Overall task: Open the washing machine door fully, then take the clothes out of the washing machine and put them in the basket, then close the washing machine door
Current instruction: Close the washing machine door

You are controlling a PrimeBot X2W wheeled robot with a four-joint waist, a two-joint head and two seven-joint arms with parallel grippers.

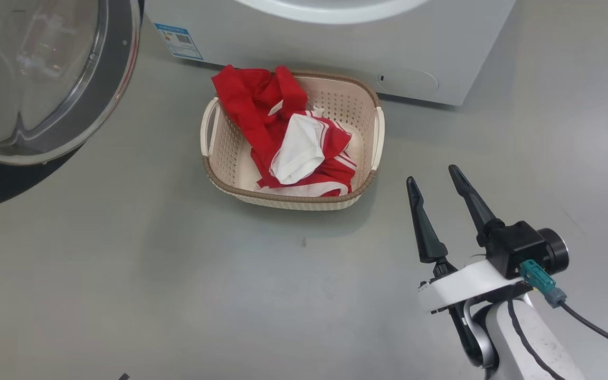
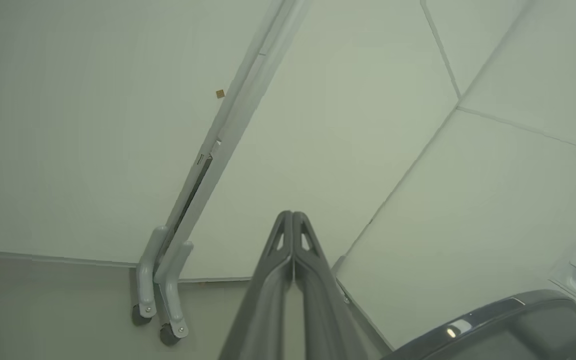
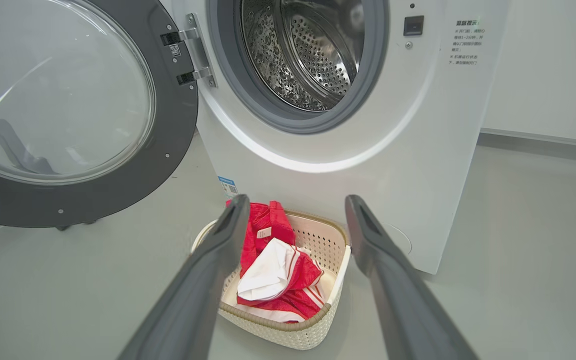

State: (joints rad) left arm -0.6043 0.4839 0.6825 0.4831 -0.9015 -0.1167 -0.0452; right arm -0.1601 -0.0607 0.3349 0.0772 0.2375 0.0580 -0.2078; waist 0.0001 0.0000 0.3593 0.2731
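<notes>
Holding right gripper (image 1: 431,173) jaws wide, touching nothing, near 1 basket (image 1: 288,199). Pressing left gripper (image 2: 293,215) jaws together. Showing 1 clothes (image 1: 262,105) heap in basket before 1 washing machine (image 1: 441,53), 1 washing machine door (image 1: 119,68) hanging open.

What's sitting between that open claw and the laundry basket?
Nothing: in the head view, bare grey floor separates the right gripper from the basket.
</notes>
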